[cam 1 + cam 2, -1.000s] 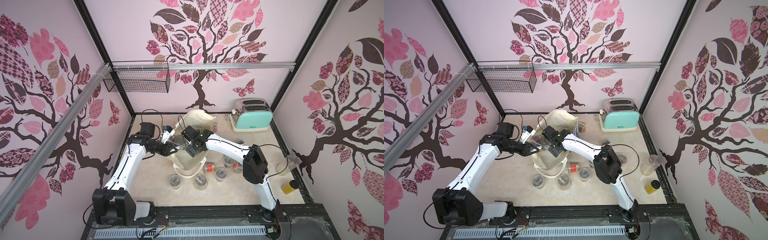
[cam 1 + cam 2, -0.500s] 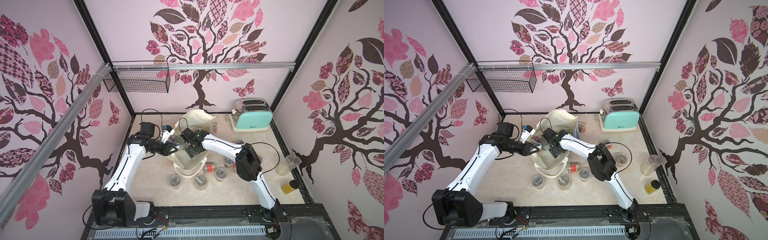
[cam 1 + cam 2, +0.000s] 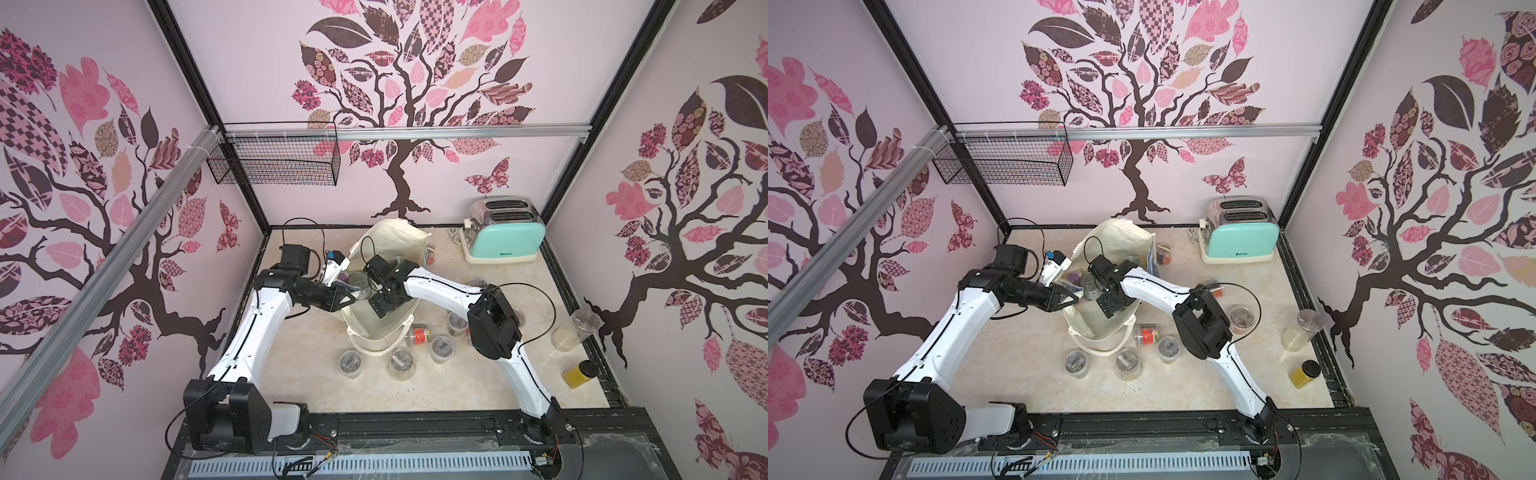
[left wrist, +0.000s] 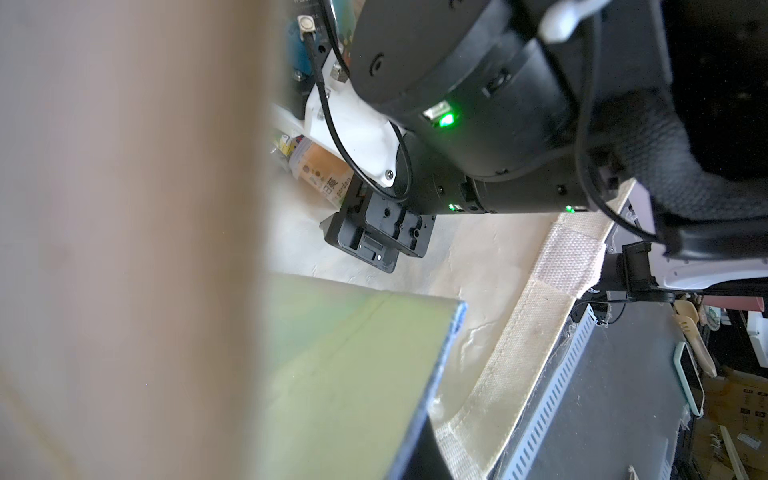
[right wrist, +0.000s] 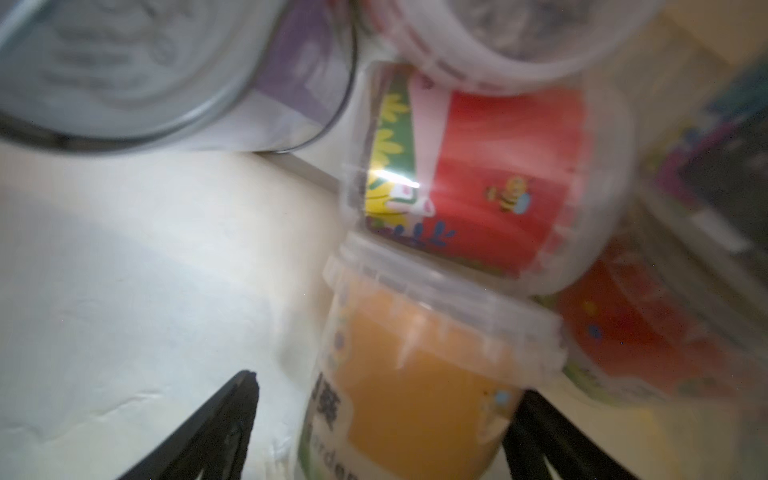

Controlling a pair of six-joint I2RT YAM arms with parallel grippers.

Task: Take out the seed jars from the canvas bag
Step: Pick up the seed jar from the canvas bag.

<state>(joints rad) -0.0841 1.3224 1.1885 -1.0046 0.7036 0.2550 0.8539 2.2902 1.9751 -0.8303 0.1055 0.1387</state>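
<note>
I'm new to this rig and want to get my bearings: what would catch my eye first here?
The cream canvas bag stands open mid-table: the left gripper pinches its rim, and the right gripper is inside, jaws open around an orange seed jar. More seed jars sit on the table before the bag. A mint toaster stands in the far right corner.
</note>
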